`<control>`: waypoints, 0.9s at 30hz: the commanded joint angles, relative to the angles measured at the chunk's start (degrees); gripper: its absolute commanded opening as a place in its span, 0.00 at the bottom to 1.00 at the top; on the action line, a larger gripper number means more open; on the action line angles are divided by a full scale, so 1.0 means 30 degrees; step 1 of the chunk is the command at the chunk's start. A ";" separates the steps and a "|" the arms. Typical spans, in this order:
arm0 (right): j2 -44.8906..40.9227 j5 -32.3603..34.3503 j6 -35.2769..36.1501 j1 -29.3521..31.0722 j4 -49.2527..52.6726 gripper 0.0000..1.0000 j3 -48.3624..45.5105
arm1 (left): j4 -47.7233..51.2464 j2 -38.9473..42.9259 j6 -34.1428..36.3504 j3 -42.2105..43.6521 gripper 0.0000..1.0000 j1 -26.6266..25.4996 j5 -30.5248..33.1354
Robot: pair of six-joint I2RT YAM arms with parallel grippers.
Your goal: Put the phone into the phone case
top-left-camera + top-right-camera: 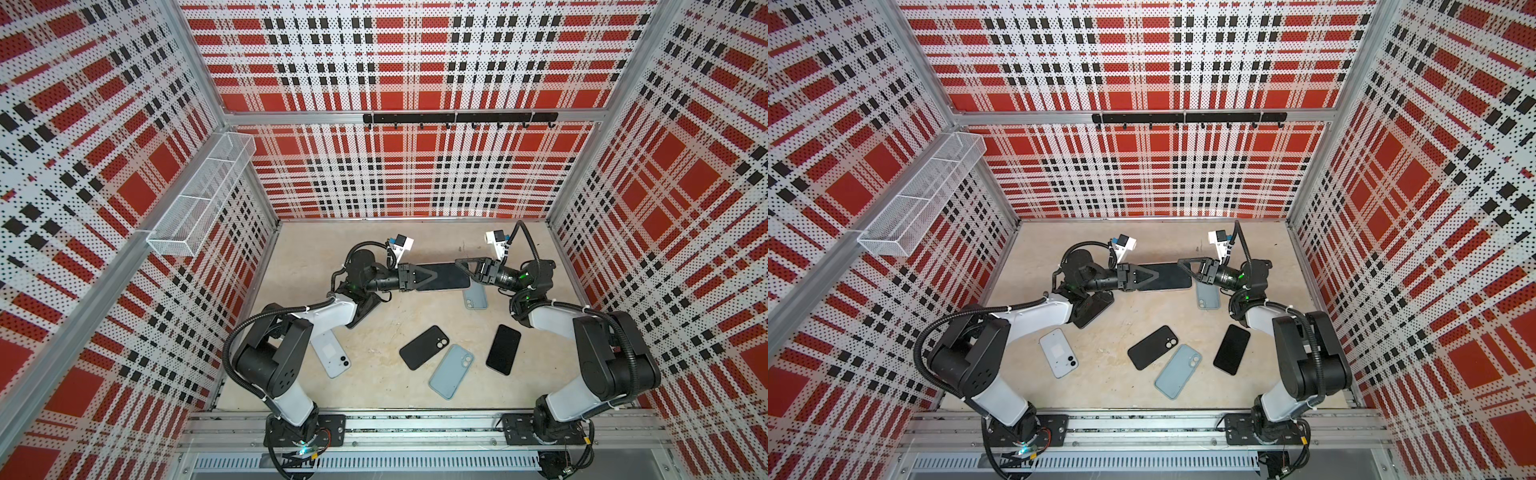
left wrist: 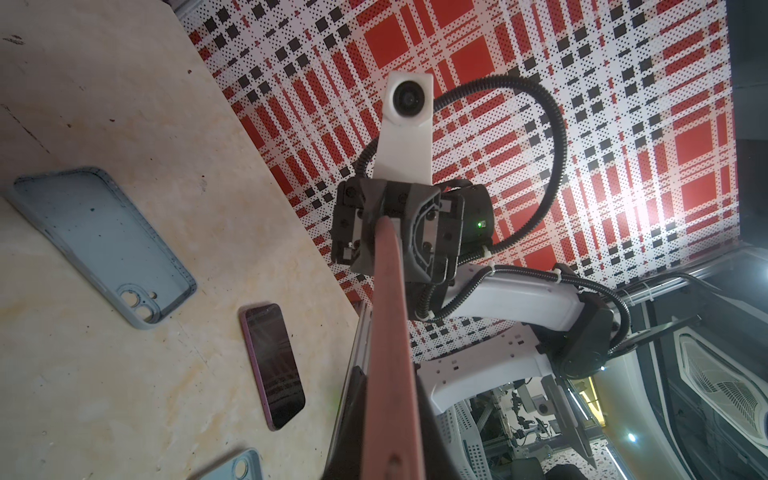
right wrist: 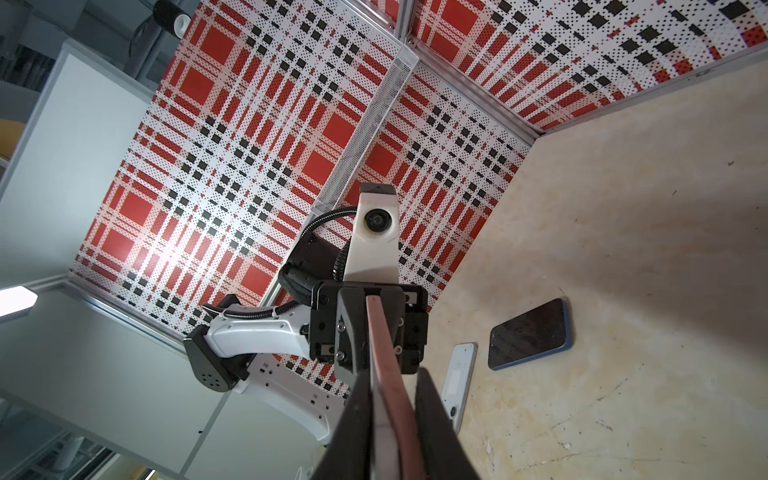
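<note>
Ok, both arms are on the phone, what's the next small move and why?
Probably open the right gripper. Both grippers are shut on opposite ends of the phone, and a blue case lies near the right gripper, so the left arm could carry it over alone.

The left arm (image 1: 328,311) and the right arm (image 1: 555,323) rise from their bases at the near edge, fold at the elbow and turn inward. The left claw (image 1: 430,277) and the right claw (image 1: 463,266) lie level, pointing at each other above the tabletop (image 1: 374,316). Each claw's jaws are closed on one end of the same phone (image 1: 449,275), which is held clear of the surface. Both wrists are rolled so that their cameras sit on the far side.
</note>
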State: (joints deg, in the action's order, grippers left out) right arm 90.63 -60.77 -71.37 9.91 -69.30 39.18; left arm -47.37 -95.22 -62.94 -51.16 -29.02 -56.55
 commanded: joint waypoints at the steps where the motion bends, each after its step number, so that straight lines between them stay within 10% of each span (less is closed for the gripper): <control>1: -0.0338 0.0393 0.0378 0.0105 -0.0706 0.09 -0.0301 | -0.0909 -0.0014 -0.0093 -0.0887 0.00 -0.0135 0.0014; 10: -0.1130 0.0874 0.2679 0.0094 0.2143 0.00 -0.0217 | -0.0819 -0.0022 0.0046 -0.0623 0.00 -0.0008 0.0043; 18: -0.2360 0.1855 0.4201 -0.0464 0.5185 0.48 0.0564 | -0.0791 0.0278 0.0147 -0.0284 0.00 0.0293 0.0382; 27: -0.6023 0.6310 0.5430 -0.1052 0.7740 0.56 -0.1241 | -0.1068 0.1166 -0.0417 0.0582 0.00 0.0174 0.5052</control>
State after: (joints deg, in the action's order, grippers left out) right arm 76.05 -48.05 -57.98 6.61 -47.90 37.95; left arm -46.89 -94.83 -62.81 -50.02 -28.34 -48.73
